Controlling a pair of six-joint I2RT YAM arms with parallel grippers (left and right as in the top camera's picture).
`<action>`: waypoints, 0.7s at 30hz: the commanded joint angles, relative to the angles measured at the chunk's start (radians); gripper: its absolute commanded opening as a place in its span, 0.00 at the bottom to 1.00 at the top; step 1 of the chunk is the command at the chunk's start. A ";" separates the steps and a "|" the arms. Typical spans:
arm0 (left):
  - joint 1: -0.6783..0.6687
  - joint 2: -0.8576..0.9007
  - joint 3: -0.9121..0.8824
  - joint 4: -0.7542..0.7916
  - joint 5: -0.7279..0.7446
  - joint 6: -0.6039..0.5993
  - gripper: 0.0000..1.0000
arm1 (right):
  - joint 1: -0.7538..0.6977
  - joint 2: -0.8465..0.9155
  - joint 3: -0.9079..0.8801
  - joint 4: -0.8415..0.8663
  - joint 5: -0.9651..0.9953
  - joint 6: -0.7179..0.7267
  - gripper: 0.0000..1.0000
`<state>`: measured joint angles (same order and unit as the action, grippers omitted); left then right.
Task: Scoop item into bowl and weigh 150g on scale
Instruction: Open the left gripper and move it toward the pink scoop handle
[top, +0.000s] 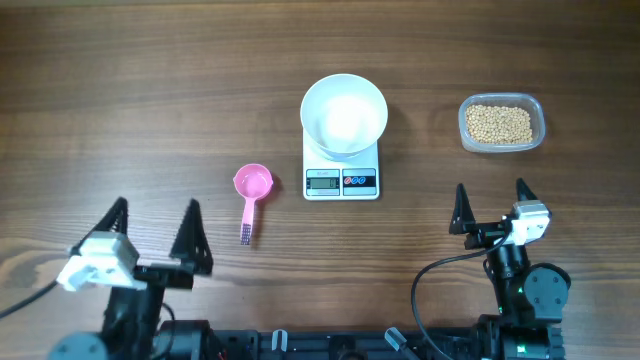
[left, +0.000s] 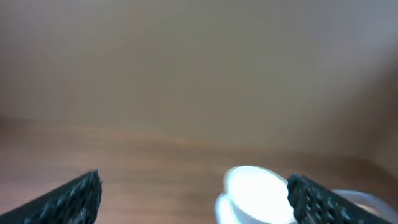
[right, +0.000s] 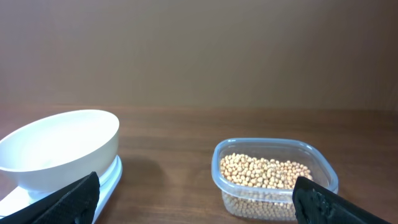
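The left claw (top: 156, 205) hangs high over the wooden table (top: 150, 80), its two fingers spread wide with nothing between them. Ahead of it and to its right lies a pink scoop (top: 252, 185), cup end away from the claw, handle toward the near edge. Further right, between the two claws and ahead of both, the scale (top: 341, 180) carries the white bowl (top: 344, 113), which stands upright on its platform. The right claw (top: 490, 187) is likewise spread wide and holds nothing. Straight ahead of it, apart from its fingertips, sits a clear tub (top: 535, 128) holding the beans (top: 498, 123); the bowl stands ahead and to its left.
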<state>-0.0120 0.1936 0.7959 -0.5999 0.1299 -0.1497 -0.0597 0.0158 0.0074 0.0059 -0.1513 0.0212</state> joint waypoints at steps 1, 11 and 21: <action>0.004 0.082 0.169 -0.011 0.338 -0.068 1.00 | 0.006 -0.008 -0.002 0.004 0.014 0.005 1.00; 0.004 0.170 0.234 -0.003 0.408 -0.067 1.00 | 0.006 -0.008 -0.002 0.004 0.014 0.005 1.00; 0.004 0.973 0.705 -0.762 0.354 -0.066 1.00 | 0.006 -0.008 -0.002 0.004 0.014 0.006 1.00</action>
<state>-0.0120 0.9241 1.3598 -1.2060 0.4957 -0.2134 -0.0597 0.0154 0.0074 0.0055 -0.1490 0.0212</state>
